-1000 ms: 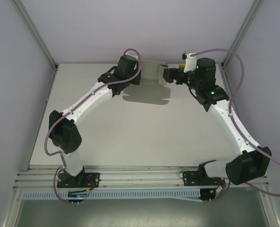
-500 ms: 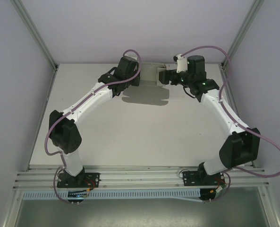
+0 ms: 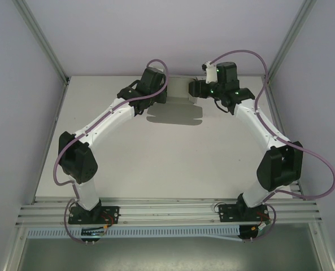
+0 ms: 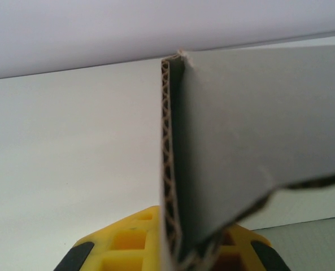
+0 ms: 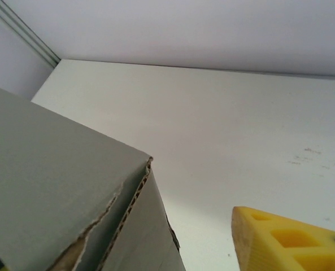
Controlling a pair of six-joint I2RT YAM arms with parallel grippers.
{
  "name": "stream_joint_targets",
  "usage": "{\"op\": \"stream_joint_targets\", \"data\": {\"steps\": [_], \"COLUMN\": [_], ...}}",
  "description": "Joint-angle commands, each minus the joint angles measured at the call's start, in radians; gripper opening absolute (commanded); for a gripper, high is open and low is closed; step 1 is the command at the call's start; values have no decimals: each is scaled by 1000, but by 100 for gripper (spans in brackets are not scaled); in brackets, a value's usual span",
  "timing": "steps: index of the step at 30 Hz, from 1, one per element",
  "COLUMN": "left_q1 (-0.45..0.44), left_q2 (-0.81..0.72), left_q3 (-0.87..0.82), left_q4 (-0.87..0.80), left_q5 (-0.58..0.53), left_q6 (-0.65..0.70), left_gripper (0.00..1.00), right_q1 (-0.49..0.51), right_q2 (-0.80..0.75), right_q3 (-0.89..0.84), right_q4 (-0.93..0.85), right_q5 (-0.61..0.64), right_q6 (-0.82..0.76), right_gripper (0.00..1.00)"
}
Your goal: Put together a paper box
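Note:
The paper box [image 3: 180, 89] is a grey corrugated card piece held up off the table at the far middle, between my two grippers. My left gripper [image 3: 162, 94] is shut on its left side; in the left wrist view the card's fluted edge [image 4: 170, 169] runs straight down between the yellow fingers [image 4: 127, 243], with a grey panel [image 4: 263, 124] spreading right. My right gripper [image 3: 196, 89] is at the box's right side and stands open. In the right wrist view a folded corner of the box [image 5: 71, 197] sits inside the jaws, and one yellow finger [image 5: 286, 243] stays apart from the card.
The box's dark flap sticks out over the white table [image 3: 173, 164] just in front of it. The back wall [image 3: 173, 34] and aluminium corner posts [image 3: 40, 39] stand close behind the grippers. Purple cables loop over both wrists.
My right arm has swung left and its elbow has folded in, bringing the gripper up to the box's right side with its jaws narrowing. The left arm and the box have stayed put.

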Motion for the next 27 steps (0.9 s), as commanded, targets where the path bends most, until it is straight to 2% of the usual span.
{"op": "stream_joint_targets", "data": {"steps": [1,13,20,24,27], "left_q1": [2,3,-8,-19,-20], "left_q2": [-23,3,-3,-3,-6], "left_q3": [43,82,73,77,81], "left_q4": [-23,-46,-29,-39,-51], "left_q5": [-33,-50,-26,-68,-97], "left_q6": [-39,-56,-28,-21,-27], "left_gripper": [0,0,0,0,0], "right_q1": [5,34,35,41,55], "right_q2": [4,17,21,34,52], "right_q3": [21,12,14,36,64], "right_q4": [-45,-72,-21,-22,-60], "right_q5": [61,105,173,231,312], "right_q6": [-5,-9,15,21,-3], "right_gripper": [51,47,38,15,2]}}
